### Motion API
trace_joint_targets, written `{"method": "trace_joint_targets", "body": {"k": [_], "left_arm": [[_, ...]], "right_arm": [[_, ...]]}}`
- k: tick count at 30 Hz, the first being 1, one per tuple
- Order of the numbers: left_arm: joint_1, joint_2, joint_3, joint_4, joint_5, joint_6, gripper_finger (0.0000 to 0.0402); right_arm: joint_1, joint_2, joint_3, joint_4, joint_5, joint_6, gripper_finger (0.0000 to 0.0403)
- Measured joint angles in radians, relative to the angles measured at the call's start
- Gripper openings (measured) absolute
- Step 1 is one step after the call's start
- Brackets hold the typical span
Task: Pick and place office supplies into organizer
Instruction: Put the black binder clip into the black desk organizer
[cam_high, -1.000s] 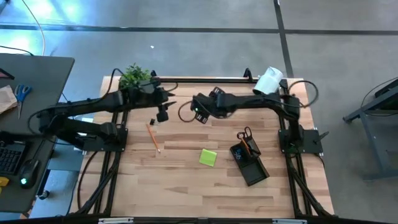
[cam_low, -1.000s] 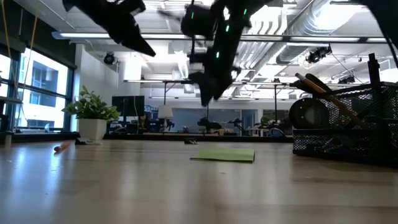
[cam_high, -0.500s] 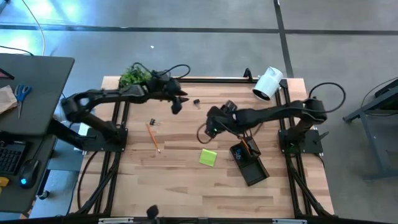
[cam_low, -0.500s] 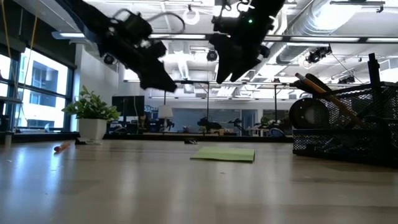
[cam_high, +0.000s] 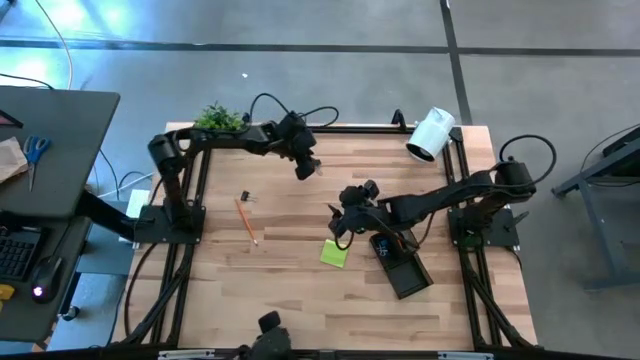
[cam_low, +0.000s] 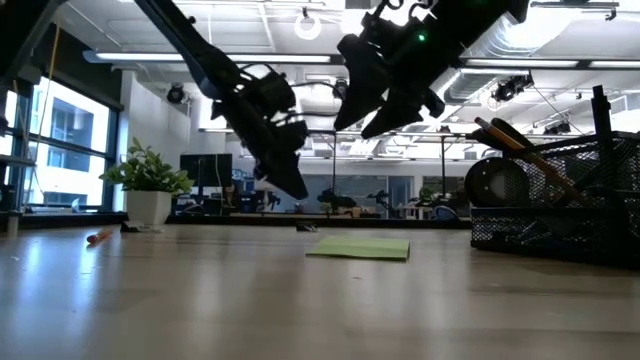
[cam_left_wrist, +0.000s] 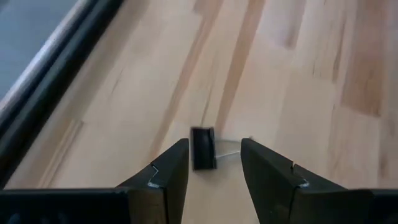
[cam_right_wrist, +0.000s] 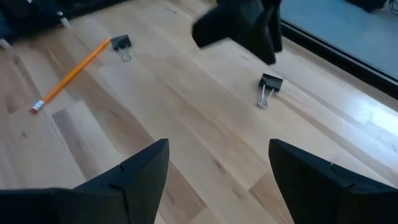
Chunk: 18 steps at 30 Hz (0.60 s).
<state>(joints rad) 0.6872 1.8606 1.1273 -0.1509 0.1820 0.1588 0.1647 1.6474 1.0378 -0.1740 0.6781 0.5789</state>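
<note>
Two sets of fingers are mine, and the left fingers (cam_left_wrist: 214, 177) do the work at this moment: they stand spread, holding nothing, with a small black clip (cam_left_wrist: 203, 148) lying on the tabletop (cam_high: 300, 290) in the gap just ahead of their tips. I judge this the approach for a pick. What comes next, as I see it, is to go down until the tips straddle the clip's black body, then press together on that body and not on its thin wire handles. From above, these left fingers (cam_high: 307, 168) hang over the planks near the far edge, about midway along it.

My right fingers (cam_right_wrist: 214, 171) are spread part of the way, empty, above the middle of the tabletop, just over the far end of the green pad (cam_high: 335, 253). Past them I see the same clip from the other side, its wire loops flat on the wood.

A second clip (cam_high: 245, 198) lies toward the left edge, at the far end of the orange pencil (cam_high: 246, 220). The organizer (cam_high: 400, 262) stands toward the right edge, a black mesh box with dark pens and an orange piece in its cup end; its low tray holds a dark thing with a bluish face.
</note>
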Motion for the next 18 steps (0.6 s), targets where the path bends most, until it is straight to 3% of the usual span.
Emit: {"method": "trace_joint_targets", "body": {"k": [10, 15, 18], "left_arm": [[-0.003, 0.057, 0.008, 0.039, -0.031, 0.060, 0.0136], [-0.010, 0.057, 0.008, 0.052, -0.050, 0.052, 0.0136], [-0.016, 0.057, 0.008, 0.063, -0.063, 0.126, 0.0136]], "right_arm": [[-0.001, 0.000, 0.001, 0.086, -0.009, -0.055, 0.0270], [0.014, 0.000, 0.001, 0.087, -0.045, -0.062, 0.0270], [0.029, -0.009, 0.001, 0.063, -0.095, 0.000, 0.0270]]}}
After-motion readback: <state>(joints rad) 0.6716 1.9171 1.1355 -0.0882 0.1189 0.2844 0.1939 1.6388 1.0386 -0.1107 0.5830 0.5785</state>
